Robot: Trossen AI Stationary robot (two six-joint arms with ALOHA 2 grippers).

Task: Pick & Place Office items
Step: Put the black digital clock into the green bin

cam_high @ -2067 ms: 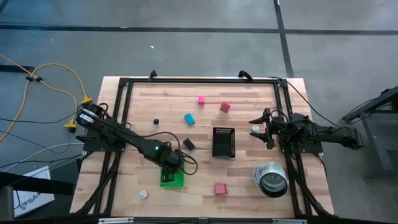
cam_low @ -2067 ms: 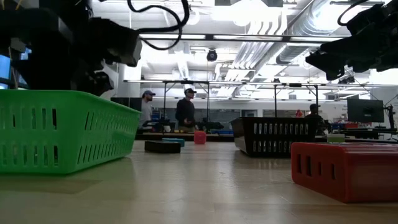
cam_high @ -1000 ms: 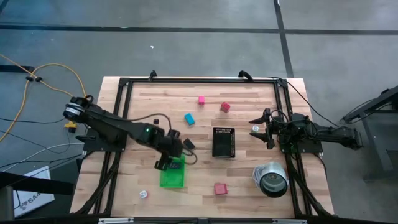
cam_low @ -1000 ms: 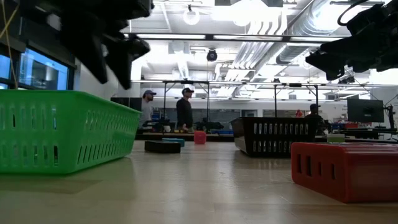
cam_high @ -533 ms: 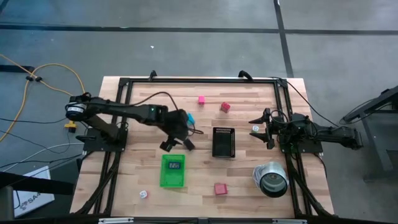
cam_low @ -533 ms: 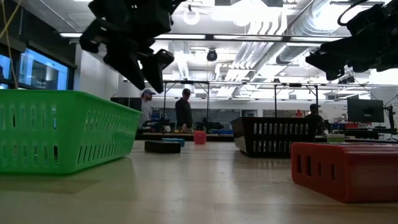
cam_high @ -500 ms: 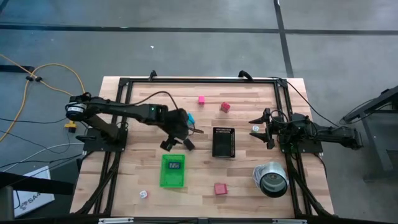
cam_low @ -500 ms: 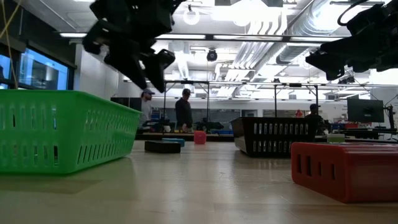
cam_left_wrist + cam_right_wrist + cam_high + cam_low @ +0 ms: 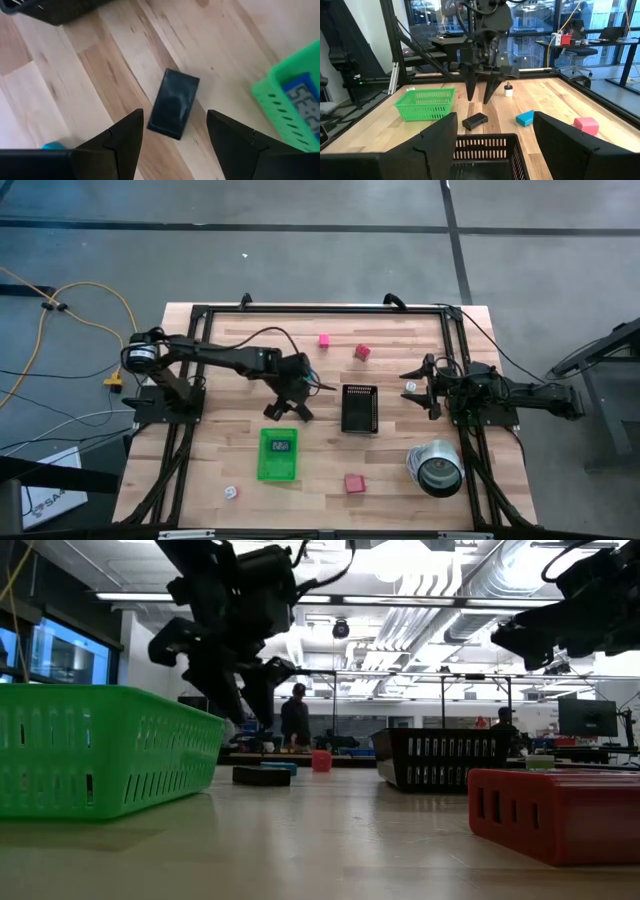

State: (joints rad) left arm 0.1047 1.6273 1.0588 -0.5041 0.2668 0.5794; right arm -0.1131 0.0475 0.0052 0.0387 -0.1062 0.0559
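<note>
Left gripper (image 9: 289, 401), jaws apart, now off the green tray (image 9: 279, 455), above black piece (image 9: 174, 103).

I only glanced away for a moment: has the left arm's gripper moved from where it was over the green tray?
Yes. The left gripper has left the green tray and swung toward the table's far side, now hanging open above the flat black piece, beside the black basket.

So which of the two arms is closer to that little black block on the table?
The left. Its gripper hangs open right above the black block, one finger on each side. The right gripper waits beyond the black basket.
</note>
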